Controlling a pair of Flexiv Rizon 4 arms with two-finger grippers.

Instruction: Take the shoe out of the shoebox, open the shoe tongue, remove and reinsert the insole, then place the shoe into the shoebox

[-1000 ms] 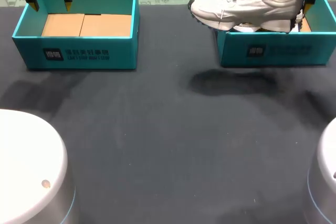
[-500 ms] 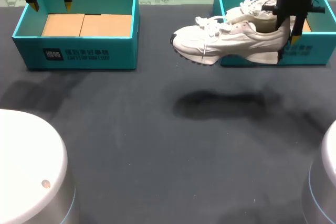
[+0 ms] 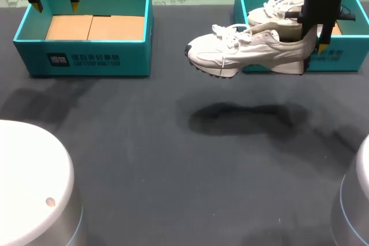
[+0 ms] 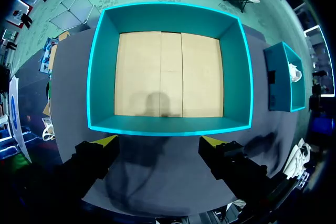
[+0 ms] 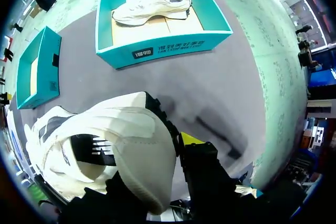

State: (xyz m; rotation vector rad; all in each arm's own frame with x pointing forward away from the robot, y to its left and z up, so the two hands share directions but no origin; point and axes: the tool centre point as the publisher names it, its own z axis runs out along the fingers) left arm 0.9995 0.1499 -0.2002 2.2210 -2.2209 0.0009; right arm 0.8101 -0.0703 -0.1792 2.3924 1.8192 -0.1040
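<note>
Since the white shoe (image 3: 248, 56) hangs by its heel alone, toe toward my left, I judge it light and stiff enough in the sole to keep its shape. The padded heel collar seems the firm place to pinch; the upper, tongue and laces look soft. The right tool (image 3: 314, 43) is clamped on that heel from both sides, above the desk (image 3: 173, 171), just in front of the right shoebox (image 3: 340, 59). The left tool (image 3: 55, 5) gapes wide over the left shoebox (image 3: 86, 59), holding nothing. Two shoes show, the second shoe (image 3: 277, 7) lying inside the right shoebox. Shoeboxes: two. Tools: two.
</note>
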